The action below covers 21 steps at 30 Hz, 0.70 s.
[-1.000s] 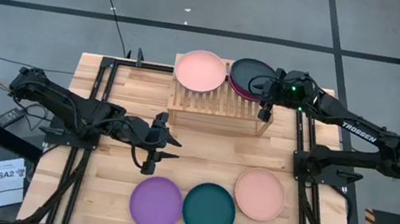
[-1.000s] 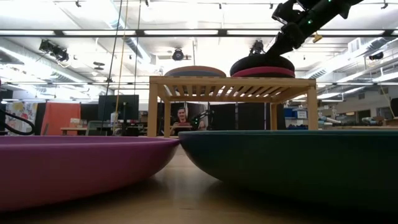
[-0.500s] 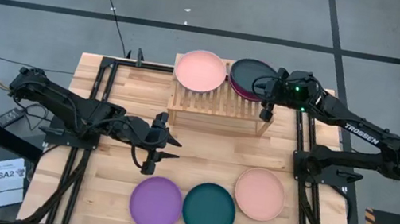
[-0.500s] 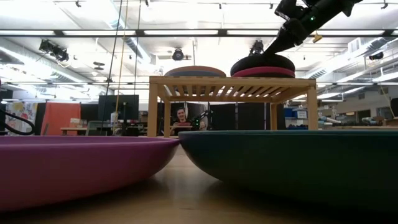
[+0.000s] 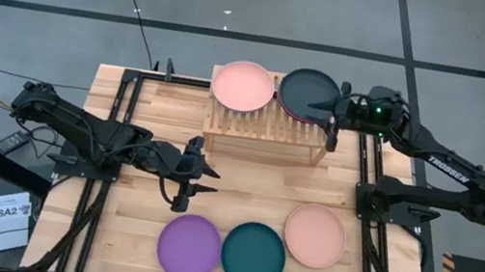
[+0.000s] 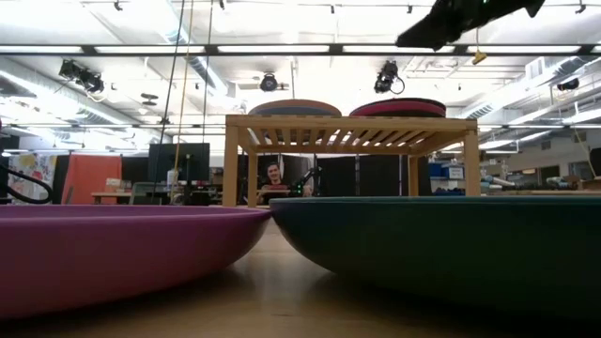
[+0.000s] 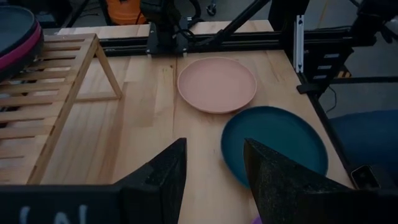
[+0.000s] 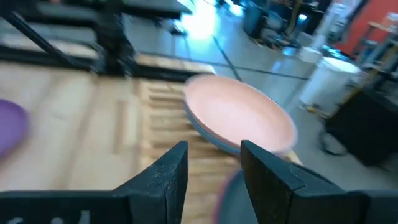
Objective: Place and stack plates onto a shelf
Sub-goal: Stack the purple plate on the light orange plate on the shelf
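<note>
Starting on the left, our left gripper (image 5: 199, 180) waits low over the middle of the table (image 5: 158, 113), its fingers parted and holding nothing, exactly where it sat a second ago; its wrist camera looks across the bare planks at the teal plate and the peach plate beyond it. Along the near edge, the purple plate (image 5: 189, 247), the teal one and a peach one lie in a row, still to be shelved. Moving right, the shelf (image 5: 268, 128) at the far side carries a peach plate (image 5: 243, 85) on top of a darker one on its left half, and on its right half a charcoal plate (image 5: 309, 91) sitting on a magenta plate (image 6: 398, 109). What has changed is on the right: our right gripper (image 5: 335, 112), which a second ago sat over the charcoal plate, has pulled back a little and risen, with its fingers apart and nothing between them. We judge that the charcoal plate is now released and stacked, so four plates appear shelved and three wait on the table. The next job is probably fetching one of those three.
</note>
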Each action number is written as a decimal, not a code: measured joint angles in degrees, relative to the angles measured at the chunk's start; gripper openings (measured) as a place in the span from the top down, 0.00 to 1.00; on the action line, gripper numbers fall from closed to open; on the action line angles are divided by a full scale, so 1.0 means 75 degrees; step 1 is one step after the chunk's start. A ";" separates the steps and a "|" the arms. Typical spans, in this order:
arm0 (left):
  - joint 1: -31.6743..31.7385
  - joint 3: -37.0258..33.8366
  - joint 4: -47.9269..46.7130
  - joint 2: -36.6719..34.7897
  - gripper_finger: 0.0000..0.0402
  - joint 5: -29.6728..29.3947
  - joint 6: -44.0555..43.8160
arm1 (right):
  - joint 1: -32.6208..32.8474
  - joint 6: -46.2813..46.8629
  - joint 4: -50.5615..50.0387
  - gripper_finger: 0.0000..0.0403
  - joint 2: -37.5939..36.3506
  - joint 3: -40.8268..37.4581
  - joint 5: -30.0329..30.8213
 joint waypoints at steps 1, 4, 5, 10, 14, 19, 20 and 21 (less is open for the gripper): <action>0.0000 0.0000 -0.0010 0.0000 0.59 0.0000 -0.0032 | 0.0000 0.0151 0.0040 0.62 -0.0018 0.0000 -0.0204; 0.0001 0.0000 -0.0124 0.0000 0.59 -0.0001 -0.0209 | 0.0021 0.0589 0.0134 0.62 -0.0035 0.0000 -0.0901; -0.0002 0.0000 -0.0171 0.0000 0.59 -0.0001 -0.0242 | 0.0057 0.0728 0.0134 0.62 -0.0034 0.0000 -0.1163; 0.0000 0.0000 -0.0249 0.0082 0.59 0.0001 -0.0577 | 0.0566 0.1178 0.0132 0.62 -0.0015 0.0000 -0.2285; -0.0001 0.0003 -0.0313 0.0306 0.59 0.0001 -0.0776 | 0.1231 0.1503 0.0130 0.63 -0.0015 0.0000 -0.2582; 0.0000 0.0000 -0.0641 0.0699 0.59 0.0001 -0.1130 | 0.2087 0.1881 0.0129 0.63 -0.0006 0.0000 -0.2585; 0.0001 0.0000 -0.0639 0.0795 0.59 0.0002 -0.1188 | 0.2238 0.1937 0.0129 0.63 -0.0006 0.0000 -0.2582; 0.0000 0.0000 -0.0691 0.0882 0.59 0.0004 -0.1234 | 0.2380 0.2028 0.0126 0.63 -0.0006 0.0000 -0.2582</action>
